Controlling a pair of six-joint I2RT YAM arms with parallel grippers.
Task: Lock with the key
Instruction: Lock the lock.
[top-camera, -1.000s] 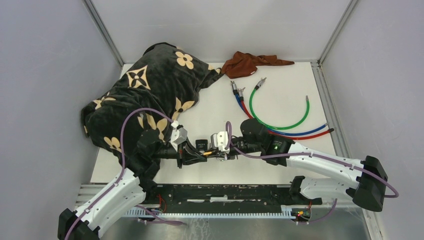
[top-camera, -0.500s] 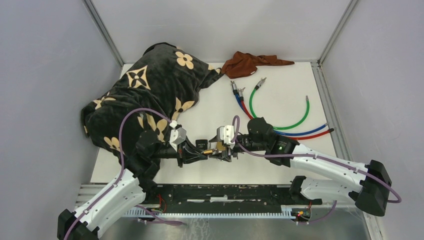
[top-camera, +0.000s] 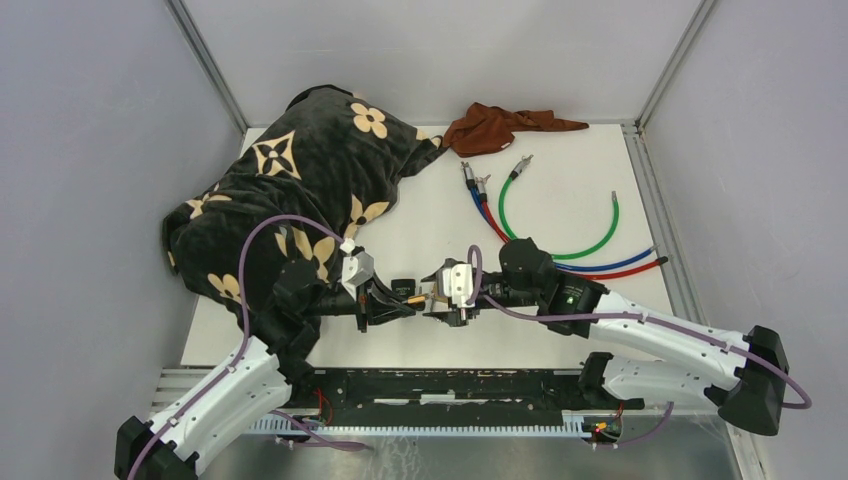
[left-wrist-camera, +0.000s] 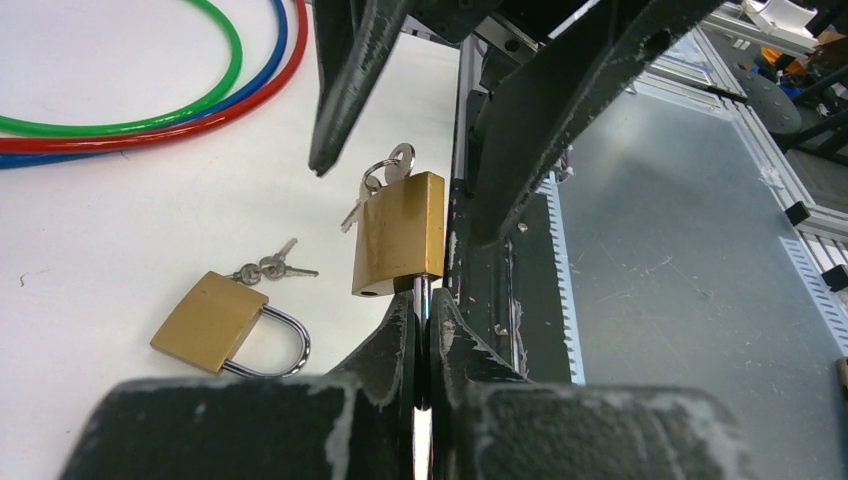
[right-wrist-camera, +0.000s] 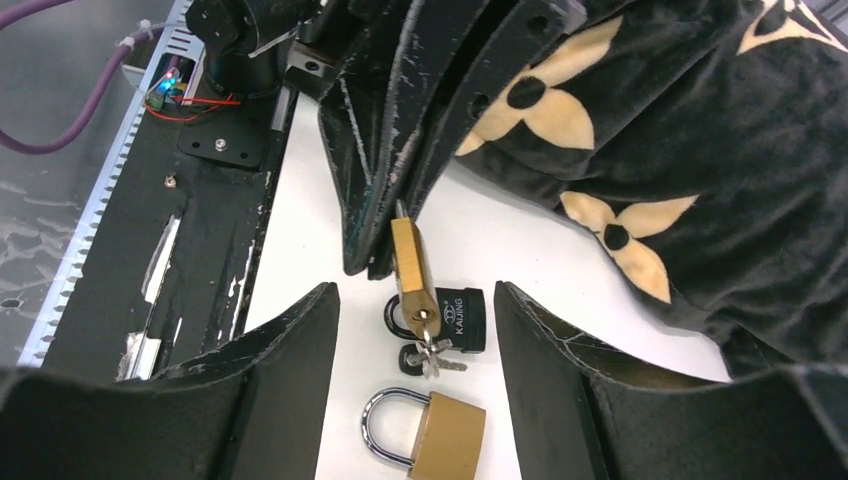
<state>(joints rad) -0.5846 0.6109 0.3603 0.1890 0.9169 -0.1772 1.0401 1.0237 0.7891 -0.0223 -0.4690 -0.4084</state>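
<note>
A: Padlock is hanging over the white table's near edge, left gripper pinching its shackle, key sitting in it.

B: Right gripper is hovering spread either side. A second padlock is lying beneath, with a blanket and cables lying beyond and grey walls enclosing everything.

A black blanket with cream flowers lay heaped at the upper left of the white desk. A brown cloth sat top centre. Coloured cables curved at right.
</note>
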